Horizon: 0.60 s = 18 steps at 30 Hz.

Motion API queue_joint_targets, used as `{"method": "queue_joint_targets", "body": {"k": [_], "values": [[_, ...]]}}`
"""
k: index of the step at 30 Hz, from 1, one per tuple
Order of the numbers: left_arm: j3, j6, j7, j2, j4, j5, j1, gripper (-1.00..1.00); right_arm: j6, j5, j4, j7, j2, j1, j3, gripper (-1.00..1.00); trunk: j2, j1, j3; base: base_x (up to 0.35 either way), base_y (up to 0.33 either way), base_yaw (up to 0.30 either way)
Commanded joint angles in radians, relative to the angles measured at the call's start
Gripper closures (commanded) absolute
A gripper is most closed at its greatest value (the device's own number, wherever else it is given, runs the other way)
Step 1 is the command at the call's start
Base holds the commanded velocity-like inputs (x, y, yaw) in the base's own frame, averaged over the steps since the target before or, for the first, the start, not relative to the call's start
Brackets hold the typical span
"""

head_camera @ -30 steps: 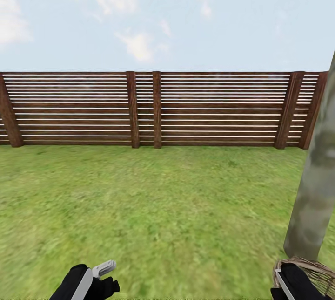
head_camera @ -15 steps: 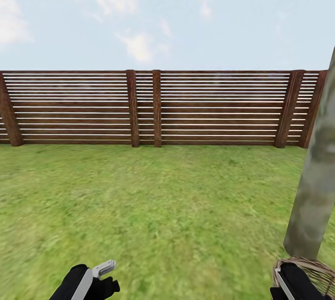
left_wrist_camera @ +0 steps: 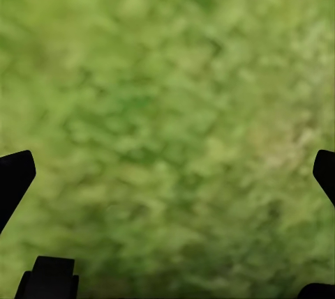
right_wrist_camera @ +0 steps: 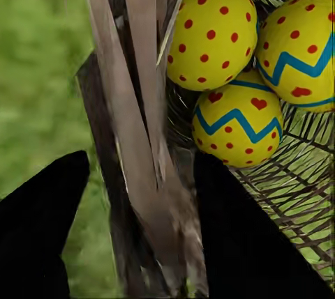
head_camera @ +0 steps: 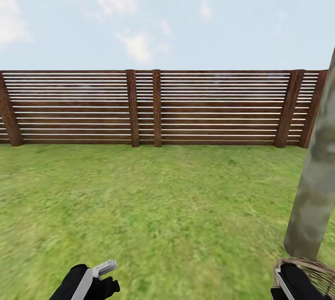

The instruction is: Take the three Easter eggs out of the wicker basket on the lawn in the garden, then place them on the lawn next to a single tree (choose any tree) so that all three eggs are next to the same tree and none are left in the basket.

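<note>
The right hand is clamped on the braided rim of the wicker basket, one finger outside the wall and one inside. All three Easter eggs lie together in the basket, touching one another. In the head view the basket sits at the foot of the tree, just beside its pale trunk. The left hand hangs over bare lawn with its fingers wide apart, holding nothing. Beyond the grass, a brown slatted fence closes the garden under a cloudy sky.
</note>
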Motion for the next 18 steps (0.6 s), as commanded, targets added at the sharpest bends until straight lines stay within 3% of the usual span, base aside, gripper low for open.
{"method": "queue_joint_targets", "body": {"k": [1, 12, 18], "values": [[0.0, 0.004, 0.009, 0.0, -0.001, 0.011, 0.0, -1.0, 0.004, 0.005, -0.001, 0.002, 0.0, 0.0, -0.001, -1.0, -0.001, 0.0, -0.001, 0.0, 0.0, 0.0], [0.0, 0.004, 0.009, -0.001, -0.001, 0.011, 0.0, -1.0, 0.006, 0.006, -0.001, 0.002, 0.0, 0.0, -0.001, -1.0, -0.001, 0.0, -0.002, 0.0, 0.0, 0.0], [0.0, 0.005, 0.011, -0.01, -0.001, 0.011, 0.0, -1.0, 0.006, 0.006, -0.001, 0.002, 0.0, 0.0, -0.001, -1.0, 0.041, -0.023, 0.017, 0.0, 0.0, 0.0]]}}
